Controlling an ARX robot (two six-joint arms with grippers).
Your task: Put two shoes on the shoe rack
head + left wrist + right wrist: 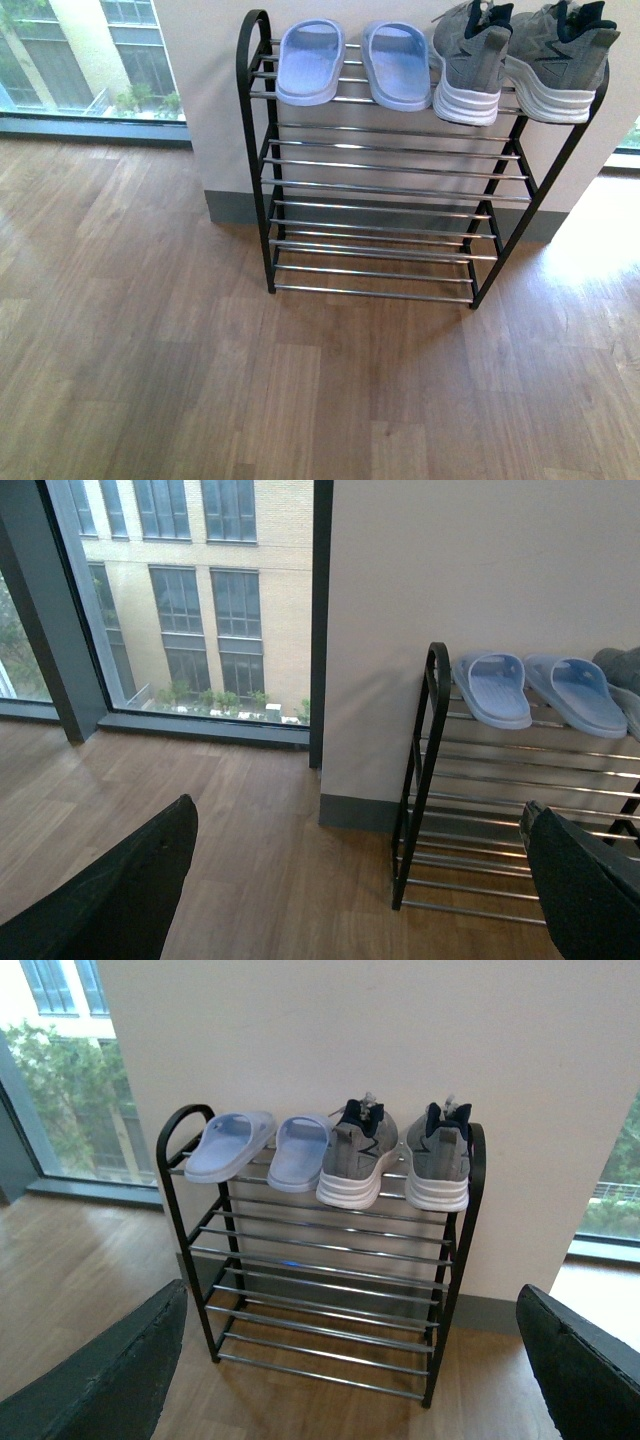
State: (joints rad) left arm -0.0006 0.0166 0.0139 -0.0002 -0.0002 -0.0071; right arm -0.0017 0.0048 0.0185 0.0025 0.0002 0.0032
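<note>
Wood-plank flooring [200, 380] runs up to a pale wall beside tall windows, and both arms hang back from it. Left tool [360, 880] stands spread wide, its two dark fingers [120, 900] far apart at the frame's edges with nothing between them; right tool [350, 1360] is likewise agape and empty, fingers [100, 1380] flanking the view. Ahead of both, well apart, stands the shoe rack [255, 160] — black side frames, chrome bars — against the wall. On its top tier sit a pair of light blue slippers [355, 62] toward the robot's left, and just beside them, toward its right, the two shoes: the inner grey sneaker [468, 65] and the outer grey sneaker [555, 60], side by side, long axes running front to back across the bars. Their white soles overhang the front bar. The right arm looks the nearer to them. By my reading the task is done — both shoes rest on the rack, no grasp pending.
</note>
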